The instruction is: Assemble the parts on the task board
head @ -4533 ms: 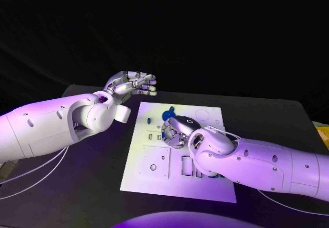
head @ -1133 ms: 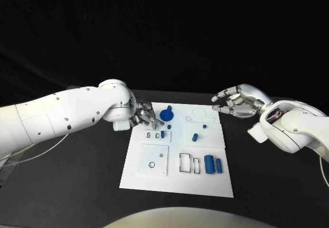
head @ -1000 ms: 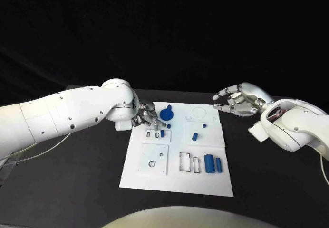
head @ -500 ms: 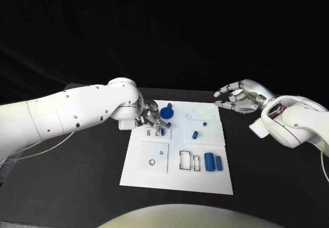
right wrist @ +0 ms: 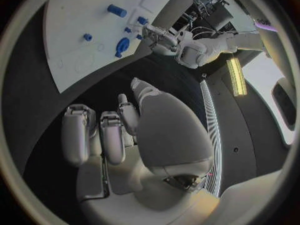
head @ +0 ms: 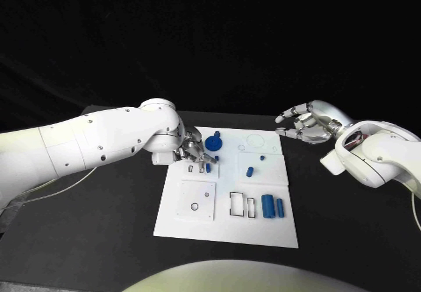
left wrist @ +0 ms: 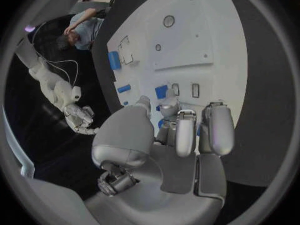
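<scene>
A small blue piece (head: 208, 168) sits beside the empty slots near the far left part of the white board (head: 219, 231). The left hand (head: 194, 152) is right over it, fingers bent down around it. I cannot tell if it is holding the piece. The right hand (head: 304, 123) is well apart, off the board's far right corner, fingers curled on nothing. So the left hand is much nearer.
</scene>
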You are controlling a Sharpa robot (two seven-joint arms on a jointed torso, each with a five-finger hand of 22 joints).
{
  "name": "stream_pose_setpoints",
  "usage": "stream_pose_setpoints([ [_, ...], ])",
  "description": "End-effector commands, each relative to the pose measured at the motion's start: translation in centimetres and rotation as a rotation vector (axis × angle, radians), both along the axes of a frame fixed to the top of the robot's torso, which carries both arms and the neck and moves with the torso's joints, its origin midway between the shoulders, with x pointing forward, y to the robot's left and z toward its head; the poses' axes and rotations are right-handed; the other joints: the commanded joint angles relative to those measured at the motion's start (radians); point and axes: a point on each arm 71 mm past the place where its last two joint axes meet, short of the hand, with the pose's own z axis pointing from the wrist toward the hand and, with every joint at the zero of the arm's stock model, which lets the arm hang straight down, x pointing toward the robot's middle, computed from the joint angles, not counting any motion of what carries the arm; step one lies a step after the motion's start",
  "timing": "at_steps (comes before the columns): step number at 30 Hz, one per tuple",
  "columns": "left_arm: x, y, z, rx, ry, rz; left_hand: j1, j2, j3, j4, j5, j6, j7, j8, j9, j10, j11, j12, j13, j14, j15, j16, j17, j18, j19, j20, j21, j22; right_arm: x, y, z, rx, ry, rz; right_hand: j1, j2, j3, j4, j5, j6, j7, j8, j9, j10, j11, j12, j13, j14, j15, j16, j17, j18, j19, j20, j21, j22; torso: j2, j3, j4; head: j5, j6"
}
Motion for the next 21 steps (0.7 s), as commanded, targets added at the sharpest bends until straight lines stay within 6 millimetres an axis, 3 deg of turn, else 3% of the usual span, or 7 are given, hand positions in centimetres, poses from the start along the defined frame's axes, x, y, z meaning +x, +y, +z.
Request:
stream_pose_setpoints([
  [1, -0.06, -0.27, -0.12, 0.002, 0.026, -0.010, -0.008, -0.002, -0.006, -0.002, 0.000, -0.003, -0.002, 0.004, 0.001, -0.010, 0.000, -0.007, -0.002, 0.094, 0.000, 0.006, 0.228, -0.011, 0.002, -0.001, 0.003, 0.001, 0.02, 0.14, -0.02, -0.012, 0.000, 0.010, -0.003, -0.011, 0.004, 0.000, 0.007, -0.005, 0.000, 0.002, -0.002, -0.008, -0.001, -0.005, -0.001, 0.106, 0.007, 0.004, 0.263, -0.007, 0.029, 0.006, -0.006, 0.046, 0.000, 0.0001, 0.0004, 0.002, -0.003],
  [6, -0.02, -0.40, -0.44, 0.005, 0.036, -0.009, -0.006, -0.001, -0.007, -0.002, 0.000, -0.005, -0.002, 0.005, 0.002, -0.013, 0.001, -0.009, -0.005, 0.094, 0.000, 0.007, 0.228, -0.011, 0.002, -0.001, 0.004, 0.002, 0.06, 0.20, -0.03, -0.012, 0.001, 0.011, -0.003, -0.011, 0.004, 0.000, 0.007, -0.005, 0.000, 0.002, -0.002, -0.008, -0.001, -0.005, -0.001, 0.106, 0.007, 0.004, 0.263, -0.007, 0.029, 0.006, -0.006, 0.046, 0.000, 0.0000, -0.0009, 0.002, -0.005],
  [14, 0.12, -0.56, -0.74, 0.002, 0.036, 0.001, 0.033, 0.022, 0.019, -0.005, 0.001, -0.017, -0.002, 0.021, 0.010, -0.018, 0.000, -0.009, -0.009, 0.094, 0.000, 0.005, 0.226, -0.011, 0.000, 0.000, 0.007, 0.006, 0.15, 0.24, 0.02, -0.007, -0.008, 0.012, -0.003, -0.015, 0.008, 0.000, 0.008, -0.015, 0.001, 0.000, -0.003, -0.028, 0.001, -0.023, -0.025, 0.106, 0.008, 0.004, 0.263, -0.003, 0.022, 0.008, -0.022, 0.030, 0.000, 0.0004, 0.0001, 0.003, -0.006],
  [17, 0.19, -0.67, -0.79, 0.001, 0.036, 0.003, 0.049, 0.023, 0.039, -0.005, 0.001, -0.021, -0.003, 0.025, 0.013, -0.020, -0.001, -0.010, -0.012, 0.093, -0.001, 0.005, 0.226, -0.011, -0.001, -0.001, 0.008, 0.007, 0.25, 0.27, 0.08, 0.007, -0.015, 0.011, 0.001, -0.023, 0.025, -0.002, 0.009, -0.039, 0.006, 0.005, -0.001, -0.110, 0.005, -0.096, -0.114, 0.089, 0.012, -0.027, 0.211, 0.018, -0.017, 0.012, -0.108, -0.058, 0.000, 0.0005, 0.0001, 0.004, -0.007],
  [20, 0.25, -0.75, -0.84, 0.001, 0.039, 0.004, 0.053, 0.021, 0.050, -0.004, 0.001, -0.024, -0.003, 0.027, 0.014, -0.021, -0.001, -0.010, -0.013, 0.093, -0.001, 0.005, 0.225, -0.011, -0.002, -0.001, 0.008, 0.007, 0.36, 0.29, 0.14, 0.026, -0.020, 0.009, 0.007, -0.042, 0.062, -0.003, 0.010, -0.062, 0.010, 0.034, 0.012, -0.348, 0.010, -0.318, -0.381, -0.003, 0.016, -0.166, 0.017, 0.075, -0.148, 0.018, -0.390, -0.326, 0.000, 0.0009, 0.0004, 0.004, -0.008],
  [21, 0.27, -0.77, -0.86, 0.001, 0.041, 0.005, 0.053, 0.020, 0.051, -0.004, 0.001, -0.024, -0.003, 0.028, 0.014, -0.021, -0.001, -0.010, -0.012, 0.093, -0.001, 0.004, 0.225, -0.011, -0.002, -0.001, 0.008, 0.007, 0.39, 0.28, 0.16, 0.031, -0.020, 0.007, 0.007, -0.045, 0.070, -0.003, 0.010, -0.066, 0.011, 0.039, 0.014, -0.383, 0.011, -0.354, -0.424, -0.021, 0.017, -0.191, -0.014, 0.084, -0.171, 0.019, -0.444, -0.375, 0.000, 0.0009, 0.0004, 0.004, -0.008],
])
